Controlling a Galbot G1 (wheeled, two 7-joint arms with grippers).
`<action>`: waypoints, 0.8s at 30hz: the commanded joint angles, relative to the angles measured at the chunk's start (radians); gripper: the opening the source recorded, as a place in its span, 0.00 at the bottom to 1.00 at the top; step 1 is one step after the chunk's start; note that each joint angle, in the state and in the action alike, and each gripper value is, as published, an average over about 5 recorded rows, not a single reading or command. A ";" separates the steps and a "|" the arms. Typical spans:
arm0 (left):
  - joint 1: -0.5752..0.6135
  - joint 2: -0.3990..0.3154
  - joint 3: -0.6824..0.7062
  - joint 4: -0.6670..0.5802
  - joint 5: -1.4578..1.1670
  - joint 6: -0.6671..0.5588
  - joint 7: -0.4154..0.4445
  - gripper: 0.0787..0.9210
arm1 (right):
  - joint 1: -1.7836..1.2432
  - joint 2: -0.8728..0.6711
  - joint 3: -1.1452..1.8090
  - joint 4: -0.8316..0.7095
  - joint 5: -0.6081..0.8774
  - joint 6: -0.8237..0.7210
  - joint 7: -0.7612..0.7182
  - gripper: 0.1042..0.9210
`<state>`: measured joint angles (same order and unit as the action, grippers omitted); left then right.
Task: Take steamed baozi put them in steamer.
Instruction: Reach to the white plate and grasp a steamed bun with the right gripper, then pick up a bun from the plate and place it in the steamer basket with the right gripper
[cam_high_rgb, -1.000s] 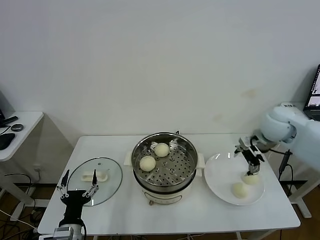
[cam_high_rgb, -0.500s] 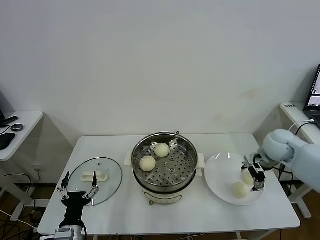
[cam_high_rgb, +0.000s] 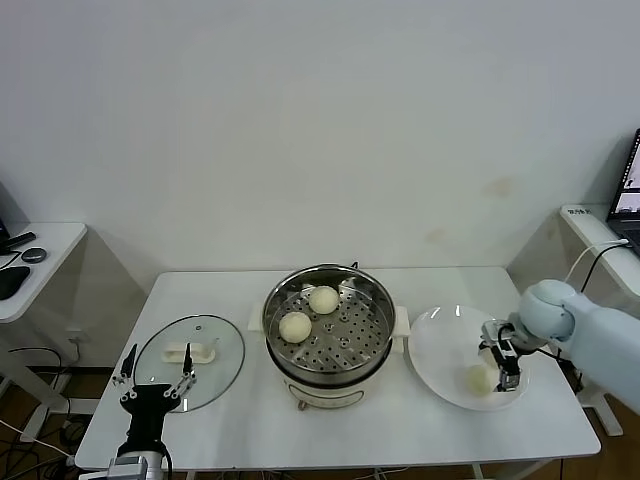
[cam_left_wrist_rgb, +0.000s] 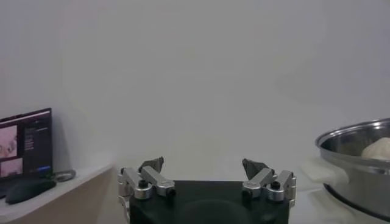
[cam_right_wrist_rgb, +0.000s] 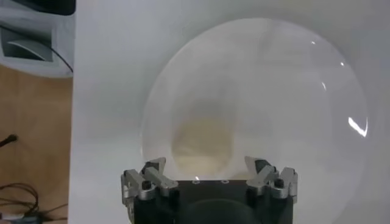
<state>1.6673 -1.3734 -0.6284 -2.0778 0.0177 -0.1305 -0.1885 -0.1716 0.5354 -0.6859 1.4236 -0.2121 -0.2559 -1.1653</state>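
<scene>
The steamer (cam_high_rgb: 372, 300) stands mid-table with two steamed baozi (cam_high_rgb: 323, 299) (cam_high_rgb: 295, 326) on its perforated tray. To its right lies a white plate (cam_high_rgb: 440, 340) with one baozi (cam_high_rgb: 481, 378) in plain sight. My right gripper (cam_high_rgb: 503, 356) hangs low over the plate just to the right of that bun, open. In the right wrist view a baozi (cam_right_wrist_rgb: 203, 143) lies on the plate (cam_right_wrist_rgb: 274, 91) just ahead of the open right gripper (cam_right_wrist_rgb: 206, 167), untouched. My left gripper (cam_high_rgb: 155, 385) waits open at the front left; the left wrist view shows it (cam_left_wrist_rgb: 203, 167) empty, with the steamer (cam_left_wrist_rgb: 359, 164) off to one side.
A round glass lid (cam_high_rgb: 215, 365) with a white handle lies on the table's left part, just beyond the left gripper. A side table with a mouse (cam_high_rgb: 34, 254) stands at far left, and a laptop (cam_high_rgb: 628, 185) at the right edge.
My right gripper came down from the plate's far rim and moved nearer over the buns, now hiding one of them in the head view. The left arm stayed put.
</scene>
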 joint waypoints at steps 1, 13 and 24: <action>0.001 0.000 -0.003 0.001 -0.001 -0.001 -0.001 0.88 | -0.041 0.038 0.030 -0.029 -0.012 -0.003 0.017 0.87; 0.001 -0.002 -0.005 0.003 -0.002 -0.002 -0.001 0.88 | -0.054 0.049 0.032 -0.037 -0.027 -0.008 0.003 0.57; 0.001 0.002 -0.010 -0.006 -0.008 -0.001 -0.001 0.88 | 0.115 -0.003 -0.050 0.006 0.038 0.003 -0.048 0.40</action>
<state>1.6687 -1.3717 -0.6387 -2.0827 0.0105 -0.1324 -0.1895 -0.1549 0.5526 -0.6896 1.4144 -0.2083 -0.2538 -1.1889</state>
